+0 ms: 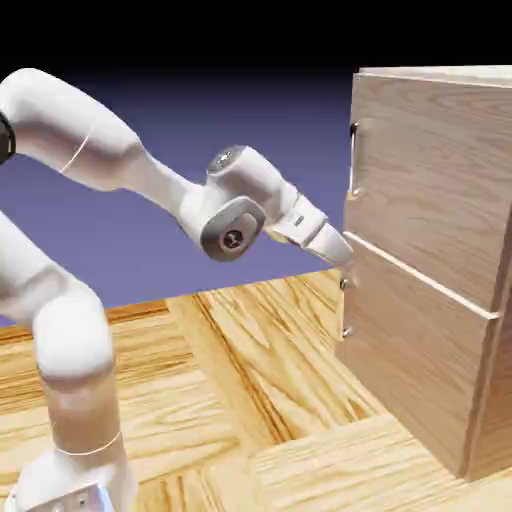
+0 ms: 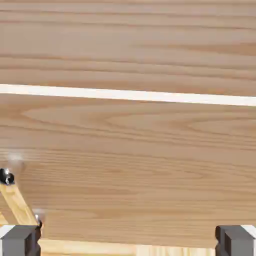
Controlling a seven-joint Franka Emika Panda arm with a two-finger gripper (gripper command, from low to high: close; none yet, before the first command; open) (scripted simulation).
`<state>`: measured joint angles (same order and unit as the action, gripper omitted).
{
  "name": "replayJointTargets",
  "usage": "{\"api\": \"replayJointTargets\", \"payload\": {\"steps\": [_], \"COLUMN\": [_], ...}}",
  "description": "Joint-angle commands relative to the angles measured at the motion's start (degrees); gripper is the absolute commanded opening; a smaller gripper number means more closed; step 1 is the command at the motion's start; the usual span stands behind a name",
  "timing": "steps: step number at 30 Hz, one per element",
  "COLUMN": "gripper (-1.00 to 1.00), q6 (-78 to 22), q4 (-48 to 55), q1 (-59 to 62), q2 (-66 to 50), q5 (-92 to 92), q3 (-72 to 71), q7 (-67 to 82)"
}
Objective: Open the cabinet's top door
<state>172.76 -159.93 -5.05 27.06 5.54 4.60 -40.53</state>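
Observation:
The light-wood cabinet (image 1: 470,400) stands at the exterior view's right. Its top door (image 1: 435,170) is flush and carries a slim silver bar handle (image 1: 354,160) on its left edge. My gripper (image 1: 343,252) is close to the cabinet front at the seam between the two doors, below that handle. In the hand view, wood fills the picture. The top door (image 2: 128,45) lies above a pale seam (image 2: 128,95). My gripper (image 2: 127,242) is open, its grey fingertips (image 2: 20,241) wide apart with nothing between them.
The lower door (image 1: 410,350) has its own small metal handle (image 1: 346,305) just under my gripper; in the hand view that lower handle (image 2: 7,177) shows at the left edge. The wooden floor (image 1: 260,400) stretches out in front of the cabinet.

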Motion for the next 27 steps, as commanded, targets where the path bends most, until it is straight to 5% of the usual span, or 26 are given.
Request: {"api": "replayJointTargets", "payload": {"steps": [1,27], "gripper": [0.0,0.0], "q6": [-0.46,-12.44], "q4": [0.4,10.7], "q1": [-1.62,-43.71], "q2": [-2.08,-56.08], "q5": [2.06,55.43], "q3": [1.71,46.03], "q7": [0.72,19.3]}}
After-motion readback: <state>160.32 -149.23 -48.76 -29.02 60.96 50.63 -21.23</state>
